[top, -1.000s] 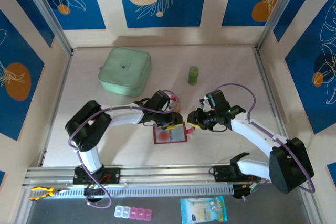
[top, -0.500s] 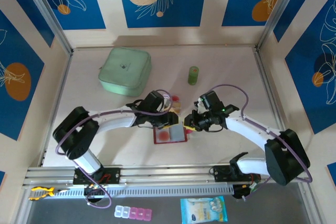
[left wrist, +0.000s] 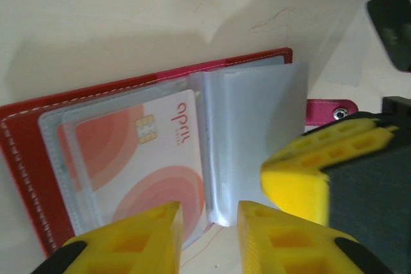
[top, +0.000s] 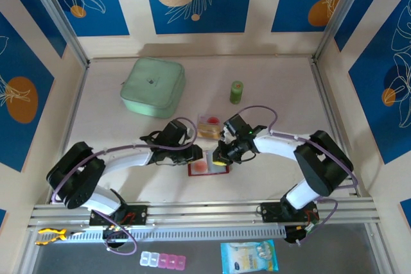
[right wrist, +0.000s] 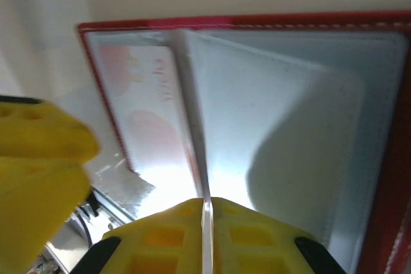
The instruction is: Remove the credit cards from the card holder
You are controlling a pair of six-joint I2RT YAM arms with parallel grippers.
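**Non-task items: table and near edge**

A pale-green square pouch (top: 153, 86) lies flat at the upper left of the table (top: 282, 88). A small green cylindrical container (top: 236, 92) stands upright at upper centre, well apart from the pouch. Along the bottom of the frame are a yellow fish-shaped item (top: 50, 235) at left, a pill organiser (top: 163, 260) at centre and a blue packet (top: 249, 256) just right of it.

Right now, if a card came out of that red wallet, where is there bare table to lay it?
Bare table lies right of the green cylinder, out to the side rail, and between the pale-green pouch and the left arm. The middle is crowded: the left fingers and right fingers meet over the card holder.
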